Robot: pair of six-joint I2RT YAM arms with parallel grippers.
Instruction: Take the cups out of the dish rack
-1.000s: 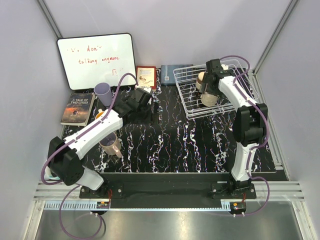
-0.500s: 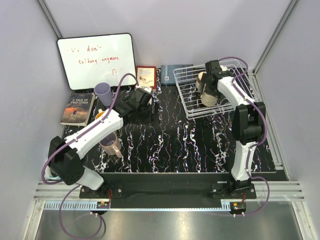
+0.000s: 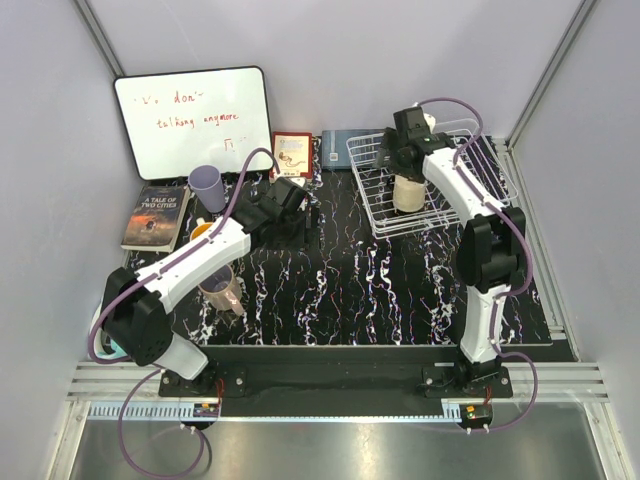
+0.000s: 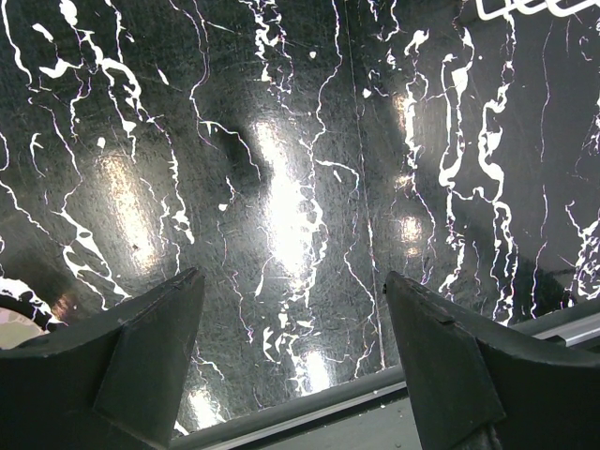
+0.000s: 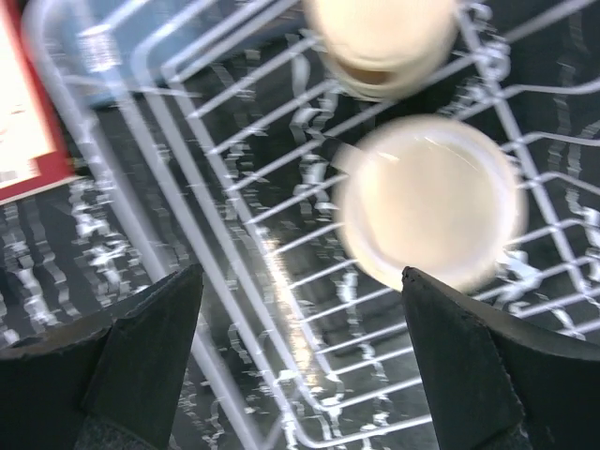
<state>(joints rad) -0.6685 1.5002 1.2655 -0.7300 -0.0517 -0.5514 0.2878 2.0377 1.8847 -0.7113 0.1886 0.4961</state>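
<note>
Right wrist view: the right hand (image 5: 300, 274), spread wide, is held over the rack (image 3: 372, 200), a cream cup (image 5: 431, 216) seen end-on ahead, rightward.

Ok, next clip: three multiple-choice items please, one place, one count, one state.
1. The lavender cup stands: A) on the whiteboard B) on the mat beside the book C) in a gripper.
2. Cream cups in the dish rack, right wrist view: A) none B) two C) four.
3. The left gripper is: A) open, empty B) shut on a cup C) shut on the book.
Answers: B, it stands by the book; B, two pale cups among the wires; A, jaws apart over bare mat.
</note>
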